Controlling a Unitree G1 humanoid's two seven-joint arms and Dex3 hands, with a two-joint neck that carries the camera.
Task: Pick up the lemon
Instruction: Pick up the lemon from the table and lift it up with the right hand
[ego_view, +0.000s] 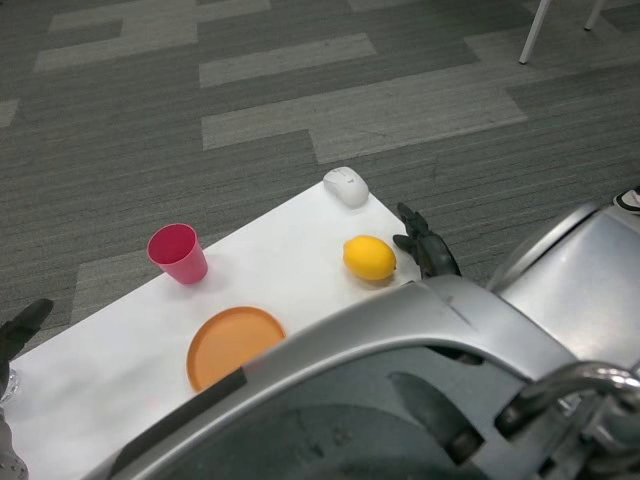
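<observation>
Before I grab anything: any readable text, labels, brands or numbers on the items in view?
None. No print shows on the lemon, pink cup, orange plate, white mouse or table. If the mouse carries a logo, it is too small to read.

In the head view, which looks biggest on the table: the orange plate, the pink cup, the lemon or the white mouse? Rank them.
1. Orange plate, clearly the largest.
2. Pink cup.
3. Lemon, close to the cup in look, so that order is unsure.
4. White mouse, smallest, though it lies farthest from the camera.
</observation>
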